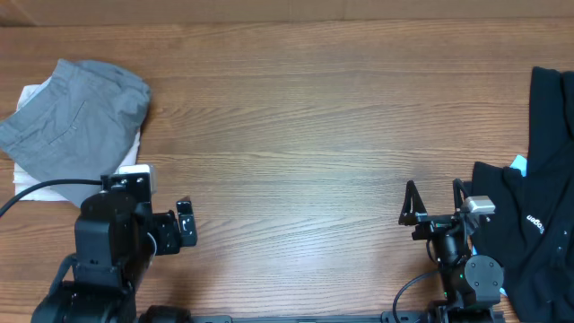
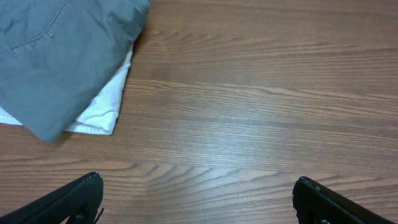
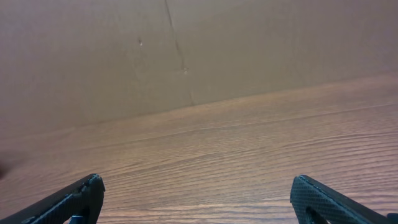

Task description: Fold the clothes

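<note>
The grey shorts (image 1: 76, 112) lie folded at the far left of the table, on top of the cream-white folded shorts (image 1: 36, 187). In the left wrist view the grey shorts (image 2: 56, 56) fill the upper left, with a cream edge (image 2: 106, 106) showing under them. My left gripper (image 1: 179, 224) (image 2: 198, 193) is open and empty, over bare wood just in front and to the right of the stack. My right gripper (image 1: 435, 202) (image 3: 198, 193) is open and empty near the front right, over bare wood.
A black garment with small white print (image 1: 538, 179) lies at the right edge, beside the right arm. The wooden table (image 1: 305, 135) stretches between the two piles. A brown wall (image 3: 186, 50) stands behind the table's far edge.
</note>
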Robot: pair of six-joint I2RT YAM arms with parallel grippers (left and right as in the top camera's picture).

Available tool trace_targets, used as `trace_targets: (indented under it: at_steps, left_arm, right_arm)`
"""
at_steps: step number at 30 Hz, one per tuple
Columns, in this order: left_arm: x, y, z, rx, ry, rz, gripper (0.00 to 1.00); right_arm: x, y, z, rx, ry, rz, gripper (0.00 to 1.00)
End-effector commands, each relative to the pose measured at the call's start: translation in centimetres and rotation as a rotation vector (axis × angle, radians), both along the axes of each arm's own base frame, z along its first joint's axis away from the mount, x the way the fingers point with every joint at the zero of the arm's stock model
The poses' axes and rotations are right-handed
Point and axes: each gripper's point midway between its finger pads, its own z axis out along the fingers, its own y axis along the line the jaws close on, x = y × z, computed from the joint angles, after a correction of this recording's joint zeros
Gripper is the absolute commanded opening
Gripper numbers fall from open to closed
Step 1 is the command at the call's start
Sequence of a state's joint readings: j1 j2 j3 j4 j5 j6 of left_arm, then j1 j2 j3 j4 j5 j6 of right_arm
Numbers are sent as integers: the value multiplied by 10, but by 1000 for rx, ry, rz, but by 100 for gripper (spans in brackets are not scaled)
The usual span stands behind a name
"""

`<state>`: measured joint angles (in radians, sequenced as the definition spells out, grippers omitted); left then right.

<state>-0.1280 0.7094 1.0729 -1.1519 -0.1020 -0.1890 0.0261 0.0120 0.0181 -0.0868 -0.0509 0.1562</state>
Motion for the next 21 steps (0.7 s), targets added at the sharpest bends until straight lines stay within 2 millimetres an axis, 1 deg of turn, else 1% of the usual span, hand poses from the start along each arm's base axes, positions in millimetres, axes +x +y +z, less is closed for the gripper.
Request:
trace_targets:
  at_steps: [1, 3, 6, 9, 11, 14, 16, 17, 21]
  left_arm:
    - [-10, 4, -9, -14, -24, 24, 100]
    - [-14, 4, -23, -17, -47, 24, 100]
    - [-13, 2, -50, -35, -107, 13, 100]
    - [-4, -2, -74, -58, -202, 1, 100]
    - [7, -3, -85, -94, -294, 21, 100]
    - [24, -2, -89, -104, -448, 30, 100]
    - [33, 0, -88, -111, -553, 41, 100]
    - [39, 0, -85, -112, -645, 40, 100]
    - [46, 7, -78, -63, -796, 42, 100]
  right_arm:
    - [1, -2, -2, -4, -1, -12, 100]
    - [1, -2, -2, -4, -1, -12, 100]
    - [1, -2, -2, -4, -1, -12, 100]
    - [1, -2, -2, -4, -1, -12, 100]
    - [1, -2, -2, -4, -1, -12, 100]
    - [1, -2, -2, -4, -1, -12, 100]
    - [1, -2, -2, -4, -1, -12, 100]
    - [1, -2, -2, -4, -1, -12, 100]
    - [1, -2, -2, -4, -1, -12, 100]
